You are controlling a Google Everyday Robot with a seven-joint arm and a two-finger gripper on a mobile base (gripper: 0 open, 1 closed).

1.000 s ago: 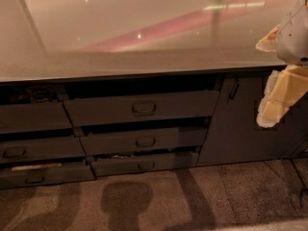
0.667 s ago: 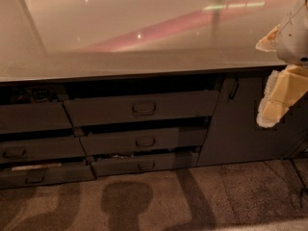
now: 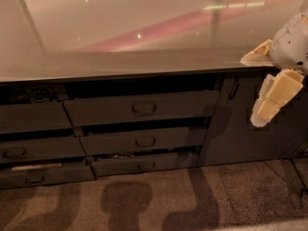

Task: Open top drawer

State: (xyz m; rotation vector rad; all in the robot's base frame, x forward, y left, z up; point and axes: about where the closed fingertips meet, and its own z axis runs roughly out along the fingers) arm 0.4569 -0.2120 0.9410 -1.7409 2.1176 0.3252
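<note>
Your gripper has lowered and turned a little since a second ago: it hangs at the right edge, level with the counter lip and in front of the 1 plain cabinet door, its 2 blocky cream fingers spread apart and holding nothing. The top drawer, a wide matte dark grey front with 1 small rectangular pull, sits directly under the glossy countertop, well left of the gripper, a dark gap above it. Below it you see 2 narrower drawers, and 3 more fronts stack at the left.
</note>
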